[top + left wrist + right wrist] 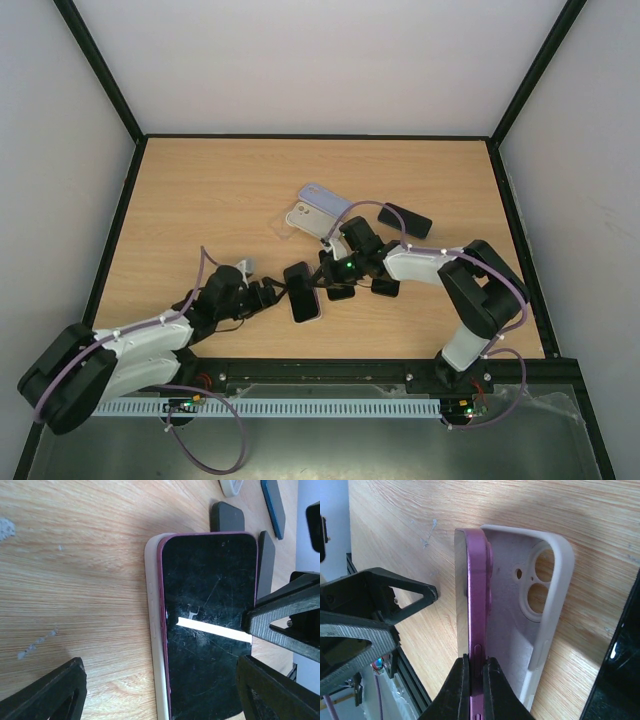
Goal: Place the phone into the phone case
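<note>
The phone [477, 600] has a magenta frame and a black screen [210, 620]. It stands tilted on one long edge inside the white phone case [545, 625], whose open side faces up. My right gripper [477, 680] is shut on the phone's upper long edge. In the top view the phone [303, 292] lies between both grippers. My left gripper [160, 695] is open, its fingers [50, 695] standing either side of phone and case [155, 645] without touching them. In the top view the left gripper [270, 296] is left of the phone and the right gripper [328, 275] is right of it.
A lavender phone [322, 200], a pale case [303, 218] and a black phone [405, 220] lie behind. Small black cases [385, 288] sit beside the right gripper. A black case [227, 516] and a blue phone [273, 502] show past the phone.
</note>
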